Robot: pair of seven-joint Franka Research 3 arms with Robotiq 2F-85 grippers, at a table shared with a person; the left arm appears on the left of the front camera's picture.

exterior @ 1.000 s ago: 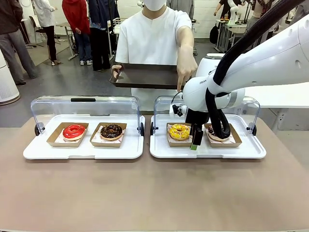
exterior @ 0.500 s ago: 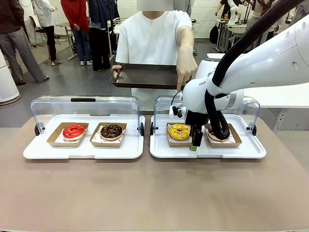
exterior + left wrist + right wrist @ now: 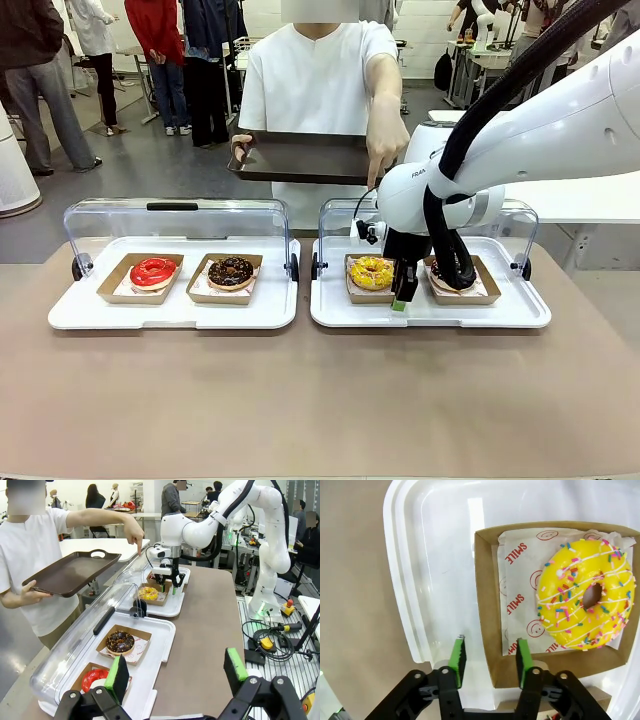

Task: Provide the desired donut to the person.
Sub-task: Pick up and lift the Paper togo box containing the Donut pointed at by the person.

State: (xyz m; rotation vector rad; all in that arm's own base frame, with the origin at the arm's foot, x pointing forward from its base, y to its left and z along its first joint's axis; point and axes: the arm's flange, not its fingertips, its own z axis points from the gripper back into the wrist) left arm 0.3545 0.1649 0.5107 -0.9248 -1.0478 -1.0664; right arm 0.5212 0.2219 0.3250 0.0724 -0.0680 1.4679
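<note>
Right wrist view puts the right gripper [image 3: 490, 652] astride one side wall of the shallow brown cardboard tray [image 3: 485, 605] that carries the yellow iced ring donut with coloured sprinkles [image 3: 585, 600]. Its green pads [image 3: 458, 659] stand apart, one outside the wall and one inside, with a sliver of white showing between the outer pad and the card, so you should not count it as clamped yet. In the front view that cardboard tray sits at the left of the right-hand white plastic display tray [image 3: 330, 312], and the gripper is at its near wall, by the right-hand corner. The person in the white top [image 3: 310, 90] stands at the far side, pointing a hand [image 3: 383, 150] down over the yellow donut and holding out a dark brown serving tray [image 3: 300, 158]. Expect a light load, but the donut is soft and its icing will likely smear, so take the card wall, never the donut itself. Thin card held on one side will probably sag, and the printed paper liner [image 3: 515, 605] may let the donut slide, so lift it level. Your left gripper [image 3: 177, 667] hangs with its jaws wide apart and empty, near the left display tray.
</note>
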